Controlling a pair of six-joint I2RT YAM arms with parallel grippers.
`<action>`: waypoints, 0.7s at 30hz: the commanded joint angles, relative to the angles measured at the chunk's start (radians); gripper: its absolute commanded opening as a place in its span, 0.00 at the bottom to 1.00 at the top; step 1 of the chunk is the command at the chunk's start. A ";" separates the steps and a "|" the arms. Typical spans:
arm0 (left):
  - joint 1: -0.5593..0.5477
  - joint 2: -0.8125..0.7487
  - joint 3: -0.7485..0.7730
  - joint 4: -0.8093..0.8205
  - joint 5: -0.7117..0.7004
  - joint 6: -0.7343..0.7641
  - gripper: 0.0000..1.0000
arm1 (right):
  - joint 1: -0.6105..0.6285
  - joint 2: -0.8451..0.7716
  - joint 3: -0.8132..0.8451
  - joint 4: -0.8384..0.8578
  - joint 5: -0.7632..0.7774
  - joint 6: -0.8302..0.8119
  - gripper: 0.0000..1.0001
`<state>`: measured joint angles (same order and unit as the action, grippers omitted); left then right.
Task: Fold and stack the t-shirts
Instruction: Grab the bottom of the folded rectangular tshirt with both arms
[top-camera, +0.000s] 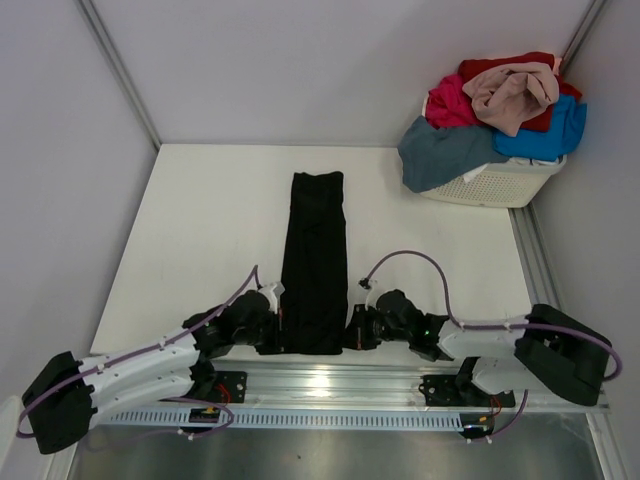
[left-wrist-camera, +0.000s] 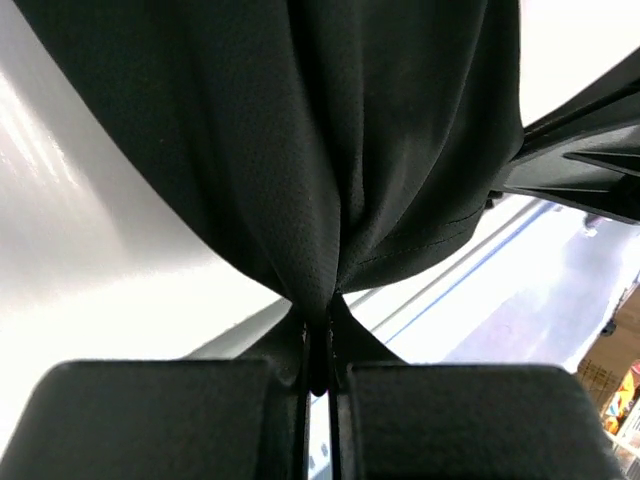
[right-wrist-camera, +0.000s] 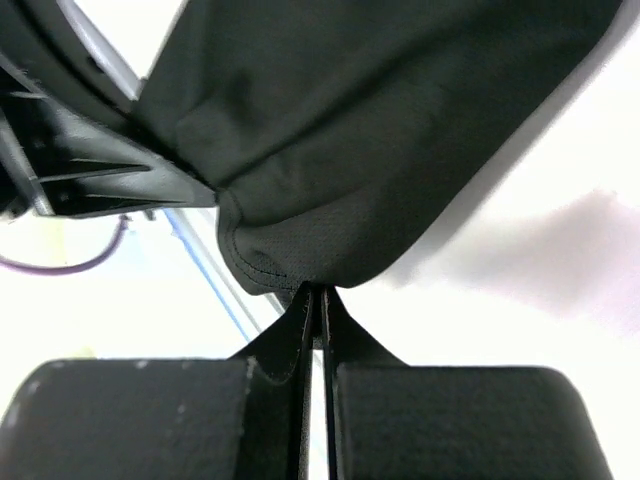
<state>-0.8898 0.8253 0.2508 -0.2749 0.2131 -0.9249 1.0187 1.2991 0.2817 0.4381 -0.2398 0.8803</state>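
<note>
You can see the black t-shirt (top-camera: 316, 260) in the middle of the top view. It lies on the white bench (top-camera: 200, 230) as a long narrow strip that runs from the centre of the frame down to the lower edge of the bench. Both arms meet it at its lower end.

Your left hand (top-camera: 280, 336) is at the lower left corner of the strip and is closed on the cloth. In the left wrist view the two fingers (left-wrist-camera: 170, 420) are pressed together at the bottom of the frame with a pinch of black fabric between them, and the shirt spreads upward over most of the picture.

Your right hand (top-camera: 350, 338) is at the lower right corner, also closed on the cloth (the right wrist view shows a stitched edge of the shirt caught at the fingertips, in the lower middle of the frame).

The other shirts are heaped in the white basket (top-camera: 505, 183) in the upper right of the top view:
- the beige-pink t-shirt (top-camera: 515, 92) is on top
- the red t-shirt (top-camera: 490, 68) is behind it
- the magenta t-shirt (top-camera: 450, 103) is to the left
- the bright blue t-shirt (top-camera: 550, 135) is on the right
- the slate grey-blue t-shirt (top-camera: 440, 155) hangs over the basket's left rim
</note>
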 joint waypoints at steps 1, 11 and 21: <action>0.002 -0.055 0.083 -0.187 -0.023 0.044 0.01 | -0.008 -0.130 0.045 -0.214 0.030 -0.061 0.00; 0.002 -0.058 0.228 -0.320 0.003 0.073 0.01 | -0.063 -0.342 0.157 -0.430 0.005 -0.099 0.00; 0.009 0.008 0.447 -0.326 -0.184 0.158 0.01 | -0.190 -0.249 0.332 -0.486 0.002 -0.316 0.00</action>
<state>-0.8890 0.8192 0.6067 -0.5606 0.1410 -0.8417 0.8913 1.0233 0.5304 -0.0147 -0.2531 0.6777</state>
